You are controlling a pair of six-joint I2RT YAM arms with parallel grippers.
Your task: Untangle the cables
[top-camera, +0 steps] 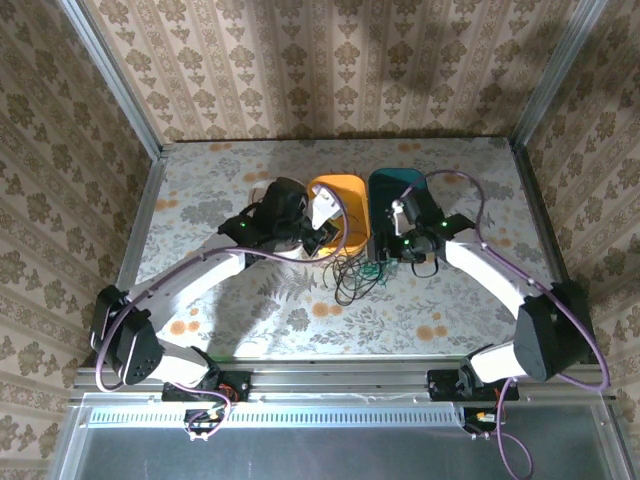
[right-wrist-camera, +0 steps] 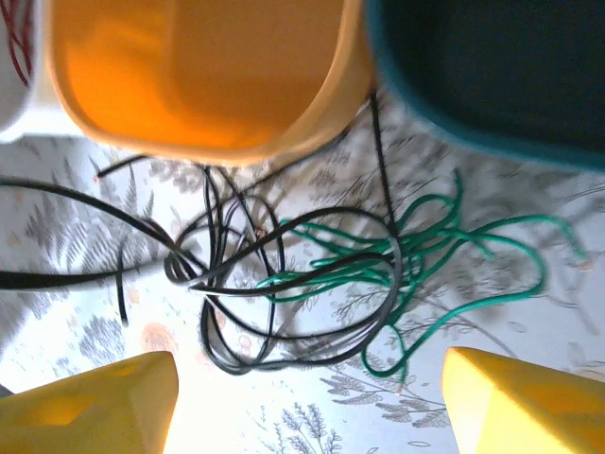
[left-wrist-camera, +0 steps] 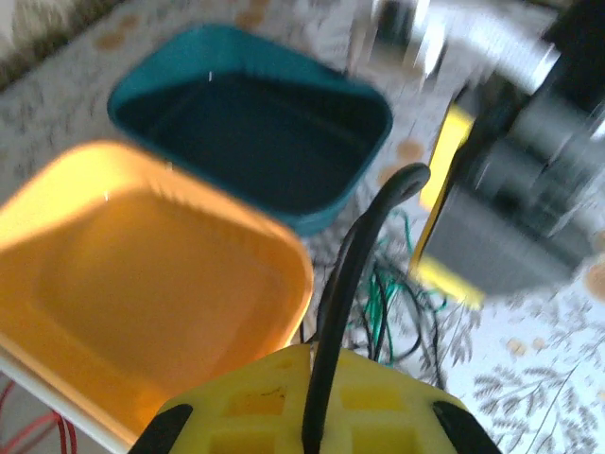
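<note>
Right fingers are spread wide with nothing between them, hanging right over the cables. Left fingers look pinched together on a black cable that rises out from between them. The knot lies on the surface, tucked against the rims of the orange tray and teal tray, black loops on one side, green strands threaded through. They look thin, light and floppy, so any pull will likely drag the whole bundle. Best hold, I'd say: a free green end, clear of the crossings.
</note>
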